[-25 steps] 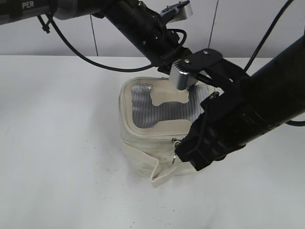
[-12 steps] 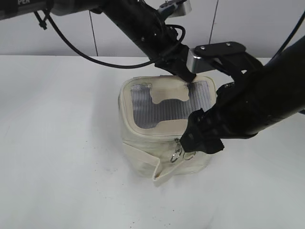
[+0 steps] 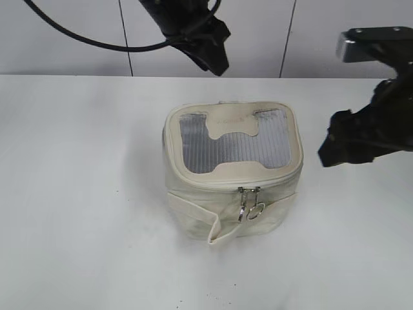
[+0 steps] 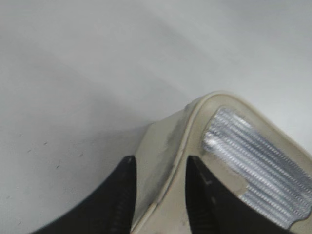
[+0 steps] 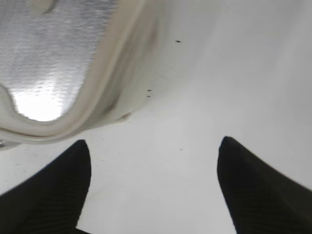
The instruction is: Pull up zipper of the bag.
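The cream bag (image 3: 193,213) stands upright mid-table, its lid with grey ribbed panels (image 3: 213,152) facing up. The zipper track (image 3: 277,179) runs round the lid edge. Its two silver sliders sit side by side at the front (image 3: 248,191), ring pulls (image 3: 251,210) hanging down. My left gripper (image 3: 218,63) hangs high behind the bag, jaws a little apart and empty; its wrist view (image 4: 158,163) looks down on a lid corner (image 4: 195,114). My right gripper (image 3: 330,154) is off to the bag's right, wide open and empty (image 5: 153,146), with the bag's edge (image 5: 105,83) at its upper left.
A loose cream strap (image 3: 216,234) folds out at the bag's front on the white table (image 3: 77,194). A grey panelled wall (image 3: 77,58) rises behind the table. Black cables (image 3: 97,44) hang from the left arm.
Both grippers have left the bag: the left one rose up and back off the lid, the right one drew away to the right. The sliders and ring pulls now show uncovered.
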{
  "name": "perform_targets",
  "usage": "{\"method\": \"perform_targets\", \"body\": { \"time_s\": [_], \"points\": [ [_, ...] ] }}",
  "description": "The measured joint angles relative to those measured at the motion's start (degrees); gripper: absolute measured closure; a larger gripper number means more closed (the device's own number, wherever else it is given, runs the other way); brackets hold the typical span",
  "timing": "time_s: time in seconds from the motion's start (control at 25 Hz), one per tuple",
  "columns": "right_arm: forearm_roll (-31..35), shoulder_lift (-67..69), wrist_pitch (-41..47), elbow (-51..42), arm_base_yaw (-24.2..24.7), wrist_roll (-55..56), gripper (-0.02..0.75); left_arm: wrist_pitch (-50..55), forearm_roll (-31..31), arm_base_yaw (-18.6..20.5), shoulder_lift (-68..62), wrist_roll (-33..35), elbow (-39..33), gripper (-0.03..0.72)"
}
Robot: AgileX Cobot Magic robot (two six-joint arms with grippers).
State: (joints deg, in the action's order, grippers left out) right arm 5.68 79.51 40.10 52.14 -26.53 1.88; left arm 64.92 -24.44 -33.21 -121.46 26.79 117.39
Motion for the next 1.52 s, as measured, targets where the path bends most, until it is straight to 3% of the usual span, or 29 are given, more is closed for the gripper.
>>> {"method": "perform_targets", "body": {
  "time_s": [0.32,0.6,0.84,1.12,1.52],
  "points": [
    [-2.74,-4.89,7.39,0.02,14.17,0.06,0.153,4.83,23.57,0.47,6.06,-15.35,0.0,0.415],
    [-5.68,-14.0,16.07,0.02,15.77,1.2,0.161,4.8,27.54,3.93,16.2,-21.1,-3.19,0.415],
    [-6.16,-26.49,20.96,-1.73,15.77,1.31,0.162,4.8,27.98,7.03,31.13,-21.27,-21.59,0.415],
    [-6.23,-43.99,22.47,-12.59,15.77,1.31,0.162,5.12,25.98,7.24,51.74,-22.14,-47.12,0.415],
    [-6.1,-71.06,22.84,-21.91,15.77,1.31,0.162,5.29,22.74,7.24,88.89,-22.29,-72.29,0.415]
  ]
}}
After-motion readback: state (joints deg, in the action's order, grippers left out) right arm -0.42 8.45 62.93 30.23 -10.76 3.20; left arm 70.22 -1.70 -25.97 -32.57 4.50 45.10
